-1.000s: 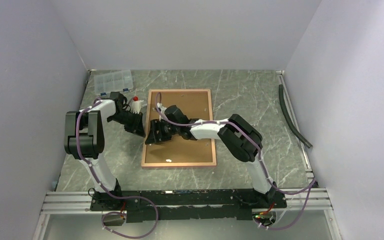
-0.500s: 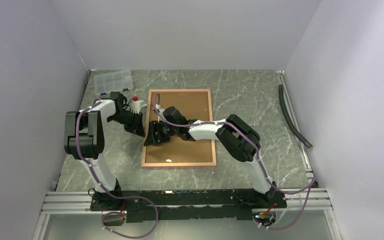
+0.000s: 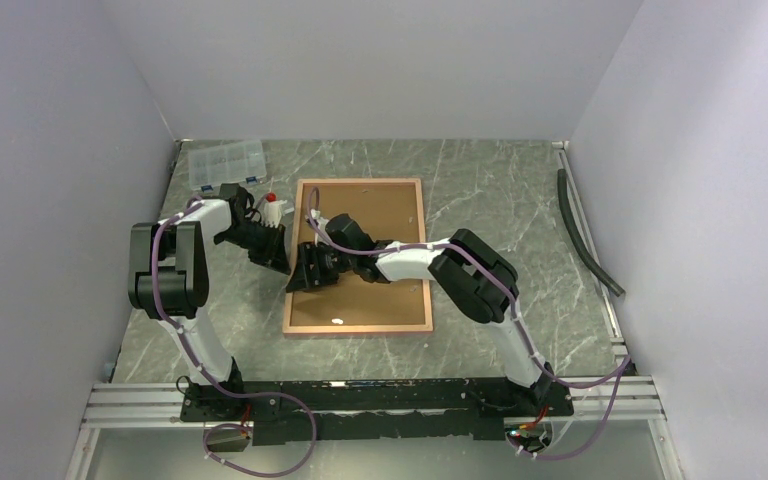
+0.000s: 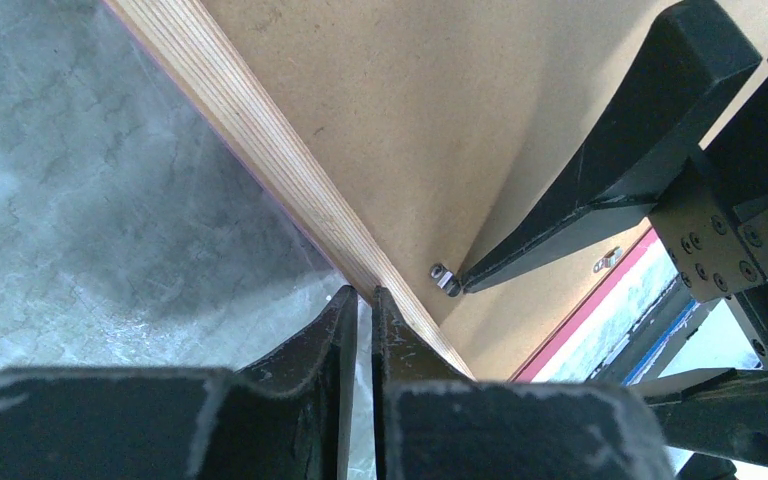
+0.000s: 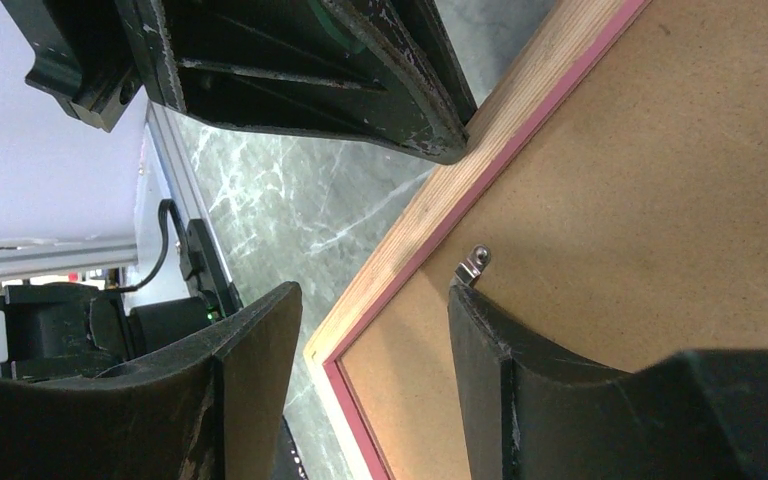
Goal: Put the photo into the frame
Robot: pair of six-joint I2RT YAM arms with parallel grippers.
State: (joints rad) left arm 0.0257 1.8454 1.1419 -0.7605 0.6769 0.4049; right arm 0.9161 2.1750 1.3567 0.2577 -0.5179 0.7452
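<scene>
The frame point(image 3: 426, 250) lies face down on the table, its tan wood back point(image 4: 260, 140) up and a pink lip inside. A brown backing board point(image 3: 380, 210) fills it. The photo is hidden. My left gripper point(image 3: 282, 262) is shut, its tips point(image 4: 362, 293) against the frame's outer left edge. My right gripper point(image 3: 302, 276) is open and straddles that same edge point(image 5: 372, 290). One of its fingers point(image 5: 520, 360) rests on the board, its tip at a small metal clip point(image 5: 475, 262). The other hangs over the table outside the frame.
A clear compartment box point(image 3: 226, 163) and a small white bottle with a red cap point(image 3: 273, 208) stand left of the frame, behind my left arm. A black hose point(image 3: 585, 235) lies along the right wall. A white speck point(image 3: 338, 321) sits on the board's near end.
My right gripper has slid a little left along the board toward the frame's left edge. The left gripper has stayed in place.
</scene>
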